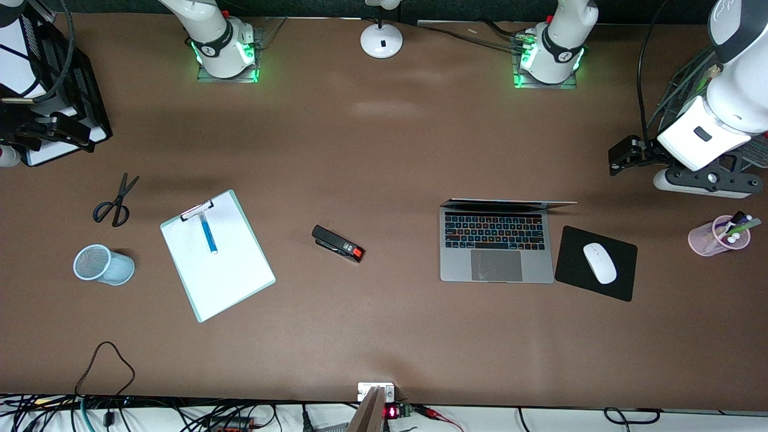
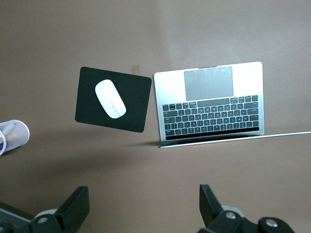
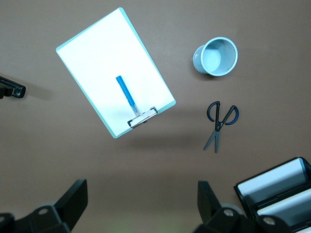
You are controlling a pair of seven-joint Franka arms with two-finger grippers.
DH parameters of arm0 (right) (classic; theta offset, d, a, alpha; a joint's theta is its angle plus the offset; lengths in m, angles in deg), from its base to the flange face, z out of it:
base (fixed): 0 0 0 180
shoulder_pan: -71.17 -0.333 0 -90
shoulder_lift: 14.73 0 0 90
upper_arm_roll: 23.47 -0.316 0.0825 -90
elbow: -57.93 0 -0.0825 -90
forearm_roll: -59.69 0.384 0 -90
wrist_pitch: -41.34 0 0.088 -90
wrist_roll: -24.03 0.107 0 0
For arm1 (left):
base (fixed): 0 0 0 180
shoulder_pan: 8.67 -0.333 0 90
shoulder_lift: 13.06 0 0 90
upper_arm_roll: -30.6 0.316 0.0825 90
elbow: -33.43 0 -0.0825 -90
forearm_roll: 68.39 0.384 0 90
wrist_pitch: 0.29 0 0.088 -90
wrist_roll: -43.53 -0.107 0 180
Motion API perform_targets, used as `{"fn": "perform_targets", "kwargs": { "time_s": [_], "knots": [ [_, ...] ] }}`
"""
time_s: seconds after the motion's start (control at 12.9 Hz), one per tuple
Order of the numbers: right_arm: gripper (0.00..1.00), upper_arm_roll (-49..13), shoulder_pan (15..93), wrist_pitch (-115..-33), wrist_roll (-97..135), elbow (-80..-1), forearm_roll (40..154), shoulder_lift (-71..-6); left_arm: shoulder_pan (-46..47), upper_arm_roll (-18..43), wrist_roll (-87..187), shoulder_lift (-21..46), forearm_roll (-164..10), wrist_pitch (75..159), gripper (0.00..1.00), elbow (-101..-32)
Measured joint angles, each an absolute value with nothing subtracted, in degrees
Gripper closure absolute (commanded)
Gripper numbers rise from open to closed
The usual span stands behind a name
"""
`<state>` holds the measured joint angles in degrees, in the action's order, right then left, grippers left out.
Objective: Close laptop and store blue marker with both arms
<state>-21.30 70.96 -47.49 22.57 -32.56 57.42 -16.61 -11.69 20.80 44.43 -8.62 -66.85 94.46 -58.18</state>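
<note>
The laptop point(image 1: 497, 246) lies open toward the left arm's end of the table, keys lit, its lid standing about upright. It also shows in the left wrist view point(image 2: 209, 104). The blue marker point(image 1: 209, 235) lies on a white clipboard point(image 1: 217, 273) toward the right arm's end, and shows in the right wrist view point(image 3: 124, 92). My left gripper point(image 1: 619, 157) hangs open and empty up in the air at its end of the table, fingers wide apart point(image 2: 144, 204). My right gripper point(image 1: 60, 129) hangs open and empty over its end point(image 3: 142, 199).
A black mouse pad point(image 1: 618, 282) with a white mouse point(image 1: 600, 263) lies beside the laptop. A pink pen cup point(image 1: 717, 235) stands past it. A black stapler point(image 1: 338, 243) lies mid-table. A pale blue mesh cup point(image 1: 102, 264), scissors point(image 1: 116, 201) and a black tray point(image 3: 277, 189) lie near the clipboard.
</note>
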Motion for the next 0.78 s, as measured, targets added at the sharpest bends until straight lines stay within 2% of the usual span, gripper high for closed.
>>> {"fn": "perform_targets", "kwargs": {
  "time_s": [0.78],
  "knots": [
    [0.0, -21.5, 70.9, -47.3, 22.6, -32.5, 57.5, -17.9, -11.7, 20.8, 44.4, -8.4, -66.9, 94.7, 0.0, -58.2]
  ]
}}
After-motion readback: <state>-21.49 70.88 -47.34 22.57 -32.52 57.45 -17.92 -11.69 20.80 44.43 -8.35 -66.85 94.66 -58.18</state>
